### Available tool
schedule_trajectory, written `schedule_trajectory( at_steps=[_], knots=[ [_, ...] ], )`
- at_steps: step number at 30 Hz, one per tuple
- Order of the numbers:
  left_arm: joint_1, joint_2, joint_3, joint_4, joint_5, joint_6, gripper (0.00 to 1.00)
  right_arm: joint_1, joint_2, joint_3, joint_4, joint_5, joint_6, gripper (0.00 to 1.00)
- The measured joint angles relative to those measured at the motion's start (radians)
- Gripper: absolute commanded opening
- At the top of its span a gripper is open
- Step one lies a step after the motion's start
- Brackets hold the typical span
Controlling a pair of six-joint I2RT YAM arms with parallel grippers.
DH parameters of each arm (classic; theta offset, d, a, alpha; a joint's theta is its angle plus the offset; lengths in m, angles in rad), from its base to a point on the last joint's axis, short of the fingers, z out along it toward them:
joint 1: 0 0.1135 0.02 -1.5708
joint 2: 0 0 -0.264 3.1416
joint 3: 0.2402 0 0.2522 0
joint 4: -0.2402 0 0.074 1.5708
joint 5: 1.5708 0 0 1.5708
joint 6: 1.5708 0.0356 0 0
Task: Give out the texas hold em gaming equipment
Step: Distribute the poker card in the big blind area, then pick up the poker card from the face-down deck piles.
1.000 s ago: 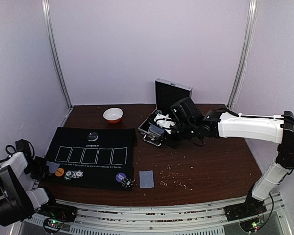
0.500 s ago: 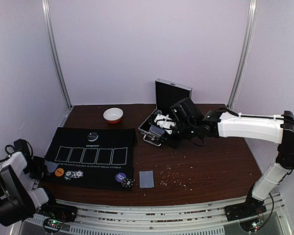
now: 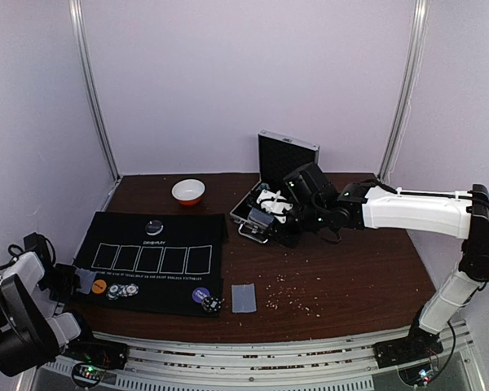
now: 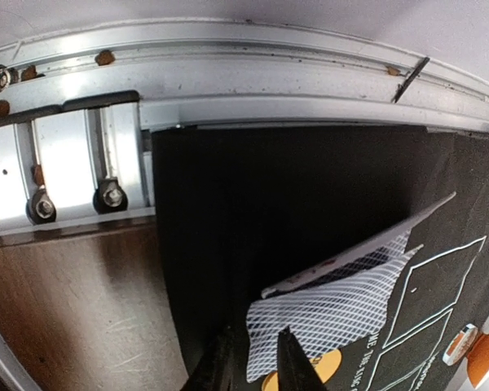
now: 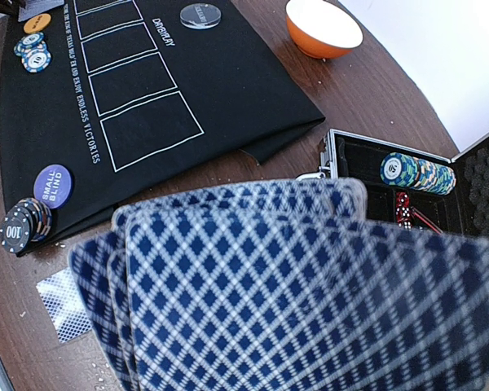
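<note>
Top external, right gripper (image 3: 269,221): clamped on the deck (image 3: 259,217) over the case (image 3: 287,159), at 2 o'clock from the mat (image 3: 171,236).
Top external, loose card (image 3: 243,297): flat on the table (image 3: 350,277), long axis 12-to-6.
Left wrist, left gripper (image 4: 254,346): fingers slightly parted beside the dealt card (image 4: 334,305), at the mat's left edge.
Left wrist, dealt card: long edge runs 8-to-2, one side raised.
Left wrist, advice: probably open wider, then back straight off so it drops flat.
Right wrist, deck: fanned, backs to the lens; axis unclear.

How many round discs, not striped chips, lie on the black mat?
3: orange disc at the mat's near left corner, purple disc at its near right corner, grey disc by its far edge. More may be hidden.
</note>
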Motion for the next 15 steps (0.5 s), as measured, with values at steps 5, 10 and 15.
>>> schedule_trajectory(
  at_steps=[5, 10, 15],
  knots=[
    [0.000, 0.000, 0.035, -0.050, -0.029, 0.000, 0.37, 0.000, 0.000, 0.000, 0.000, 0.000, 0.000, 0.40],
    [0.000, 0.000, 0.092, -0.117, -0.084, 0.005, 0.58, 0.000, 0.000, 0.000, -0.001, -0.001, 0.000, 0.40],
    [0.000, 0.009, 0.183, -0.173, -0.159, 0.028, 0.63, 0.000, 0.000, 0.000, -0.004, -0.006, -0.002, 0.40]
  ],
)
